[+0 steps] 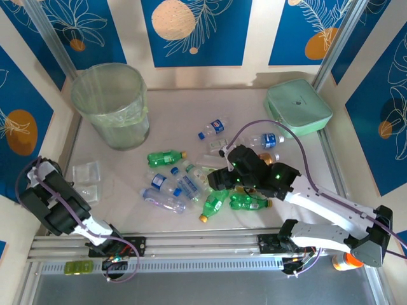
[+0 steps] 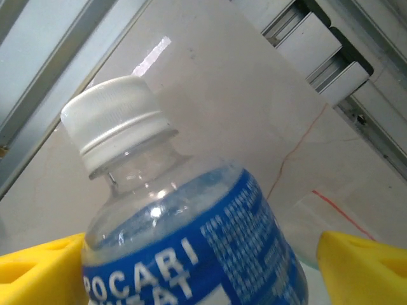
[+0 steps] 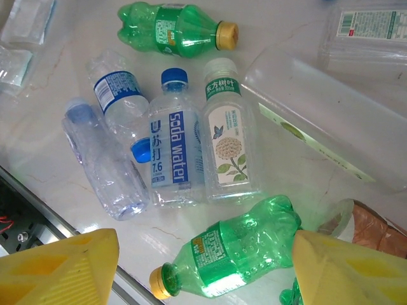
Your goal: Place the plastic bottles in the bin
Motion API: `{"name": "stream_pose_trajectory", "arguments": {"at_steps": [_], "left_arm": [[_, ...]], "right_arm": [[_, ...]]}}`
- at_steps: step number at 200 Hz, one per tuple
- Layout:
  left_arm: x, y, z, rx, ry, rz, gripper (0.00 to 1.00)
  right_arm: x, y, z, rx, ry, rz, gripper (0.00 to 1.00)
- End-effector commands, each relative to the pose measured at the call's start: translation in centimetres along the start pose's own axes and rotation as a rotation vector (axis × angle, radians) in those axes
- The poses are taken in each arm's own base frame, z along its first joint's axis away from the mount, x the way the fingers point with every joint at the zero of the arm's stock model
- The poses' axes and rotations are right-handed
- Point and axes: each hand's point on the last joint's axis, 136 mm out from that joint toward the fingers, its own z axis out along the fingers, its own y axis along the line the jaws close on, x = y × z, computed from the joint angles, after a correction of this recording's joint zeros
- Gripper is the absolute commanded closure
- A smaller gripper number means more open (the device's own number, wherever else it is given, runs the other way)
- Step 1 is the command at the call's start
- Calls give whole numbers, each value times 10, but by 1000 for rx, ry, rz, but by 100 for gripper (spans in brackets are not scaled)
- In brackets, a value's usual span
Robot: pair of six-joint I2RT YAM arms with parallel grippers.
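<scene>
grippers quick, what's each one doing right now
left gripper: a blue-label bottle sits between its jaws; grip cannot be told
right gripper: open over a green bottle, holding nothing

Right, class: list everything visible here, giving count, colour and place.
bin: one, translucent, pale green liner, far left corner.
green bottles: at least three, green, mid-table.
clear bottles: several, mostly blue labels, mid-table.
Pocari bottle: one, clear, blue label, white cap, inside left gripper.
case: one, mint green, far right corner.
clear packaging: two pieces, colourless, left edge.
orange-capped bottle: one, by right arm's base.
left gripper: one, yellow fingers, open around Pocari bottle.
right gripper: one, yellow fingers, open above a green bottle.
</scene>
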Motion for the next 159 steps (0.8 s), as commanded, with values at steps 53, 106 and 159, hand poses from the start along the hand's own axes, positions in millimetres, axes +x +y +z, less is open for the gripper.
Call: {"name": "stream_pose_trajectory", "arguments": {"at_steps": [53, 106, 159], "left_arm": [[15, -18, 12, 7, 28, 20, 32], [10, -17, -2, 3, 3, 56, 53], [15, -18, -36, 58, 4, 131, 54]], "right_arm": [[-24, 14, -8, -25, -30, 7, 27], [-27, 18, -12, -25, -37, 9, 27], [-28, 14, -28, -11, -74, 1, 27]]}}
